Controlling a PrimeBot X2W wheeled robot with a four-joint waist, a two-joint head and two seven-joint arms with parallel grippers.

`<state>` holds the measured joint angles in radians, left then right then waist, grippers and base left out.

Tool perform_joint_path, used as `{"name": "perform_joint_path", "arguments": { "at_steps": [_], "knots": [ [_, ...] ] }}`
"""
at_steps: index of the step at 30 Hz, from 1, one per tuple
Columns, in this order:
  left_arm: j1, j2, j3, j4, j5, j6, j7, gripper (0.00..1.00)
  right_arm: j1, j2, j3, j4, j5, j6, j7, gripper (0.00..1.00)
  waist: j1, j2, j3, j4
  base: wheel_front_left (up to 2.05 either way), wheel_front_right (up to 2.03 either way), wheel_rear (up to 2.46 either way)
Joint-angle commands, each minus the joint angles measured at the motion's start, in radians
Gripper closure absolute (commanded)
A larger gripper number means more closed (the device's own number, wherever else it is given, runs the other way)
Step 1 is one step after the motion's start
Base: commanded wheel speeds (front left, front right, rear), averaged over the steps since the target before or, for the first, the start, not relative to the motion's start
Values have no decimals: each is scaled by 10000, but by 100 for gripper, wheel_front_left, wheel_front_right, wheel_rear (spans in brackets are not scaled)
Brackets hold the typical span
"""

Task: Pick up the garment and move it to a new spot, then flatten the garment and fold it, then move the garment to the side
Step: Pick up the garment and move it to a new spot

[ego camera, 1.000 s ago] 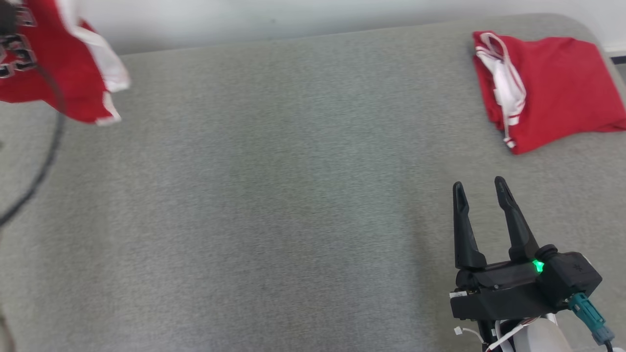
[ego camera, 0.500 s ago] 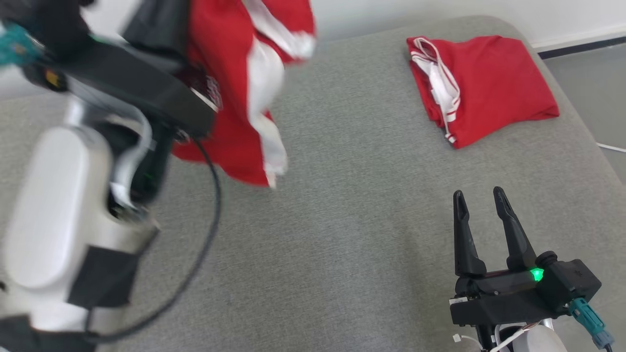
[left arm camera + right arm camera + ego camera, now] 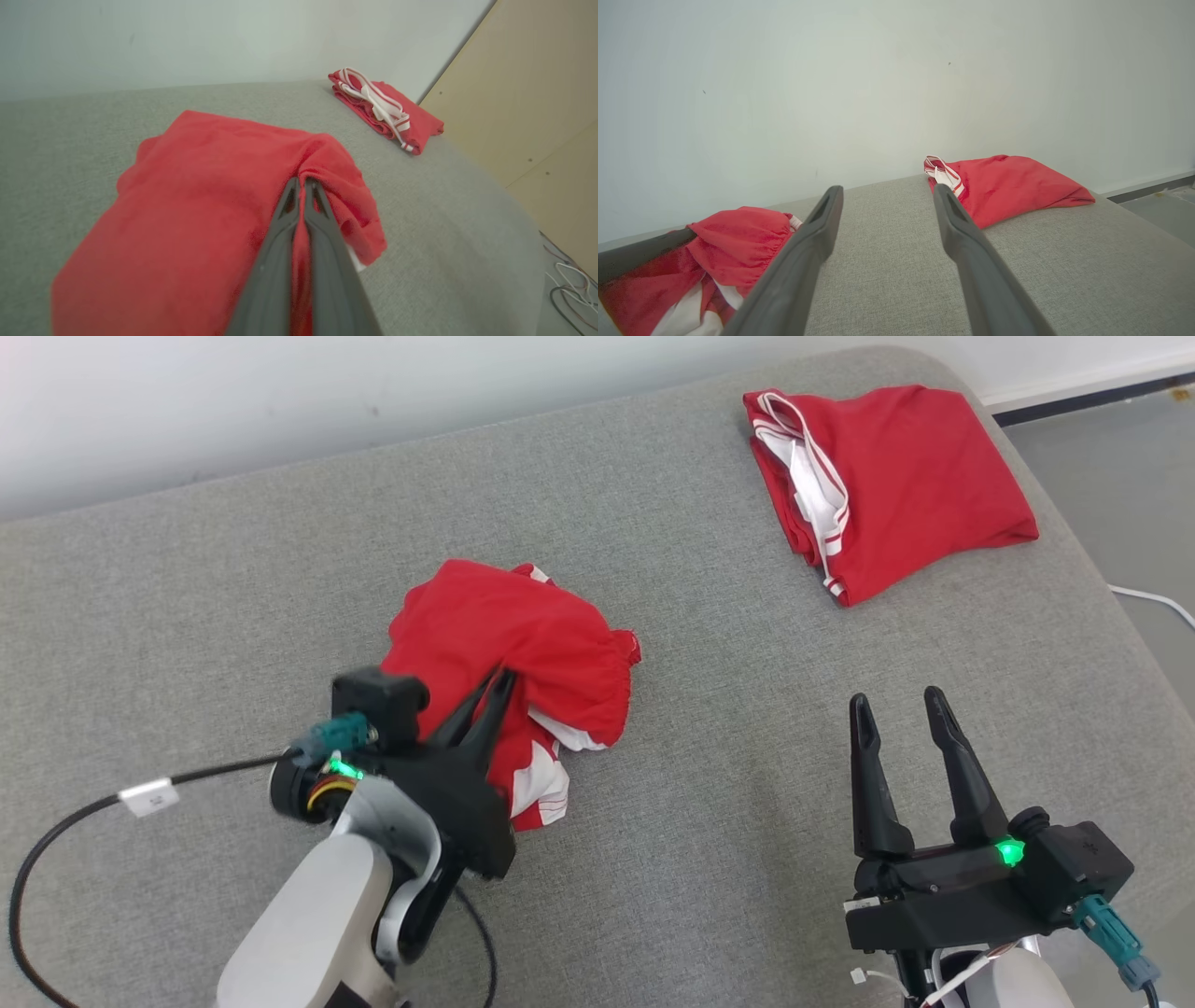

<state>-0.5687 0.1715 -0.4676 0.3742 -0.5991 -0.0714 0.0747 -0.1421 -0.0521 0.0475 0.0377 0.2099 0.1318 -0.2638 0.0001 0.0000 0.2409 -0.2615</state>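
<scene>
The garment [image 3: 523, 644] is a red piece with white trim, lying crumpled in a heap on the grey cushioned surface [image 3: 700, 821] near its middle. My left gripper [image 3: 502, 678] is shut on a fold of the garment [image 3: 196, 186], its dark fingertips pinching the cloth at the heap's top. In the right wrist view the garment [image 3: 738, 242] shows at the lower left. My right gripper [image 3: 892, 702] stands open over the bare surface at the lower right, nothing between its fingers [image 3: 966, 233].
A second red garment [image 3: 896, 485] with white trim lies folded at the far right corner, also in the left wrist view [image 3: 387, 109] and right wrist view [image 3: 1008, 186]. A black cable [image 3: 84, 803] loops at the left. The surface ends at a white wall behind.
The head camera has swung. My left gripper has come down from high up, and the garment it hung in the air now rests crumpled on the surface. The right gripper stays open.
</scene>
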Motion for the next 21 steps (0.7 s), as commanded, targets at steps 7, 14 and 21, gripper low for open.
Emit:
{"name": "perform_joint_path", "arguments": {
  "at_steps": [7, 14, 21],
  "knots": [
    [-25, -164, -182, 774, 238, -172, -1176, 0, 7, 34, -29, -22, 28, -28, -4, 0, -1, 0, -214, 203, 0, 0, 0],
    [-267, -224, 152, 333, 356, -17, -2392, 0, 228, 31, -116, -101, -55, -28, -4, 0, -1, 0, -669, 719, 0, 0, 0],
    [333, 477, 677, -441, 873, 528, -3150, 0, 442, 30, -242, -154, -101, -28, -4, 0, -1, 0, -1079, 1213, 0, 0, 0]
  ]
}}
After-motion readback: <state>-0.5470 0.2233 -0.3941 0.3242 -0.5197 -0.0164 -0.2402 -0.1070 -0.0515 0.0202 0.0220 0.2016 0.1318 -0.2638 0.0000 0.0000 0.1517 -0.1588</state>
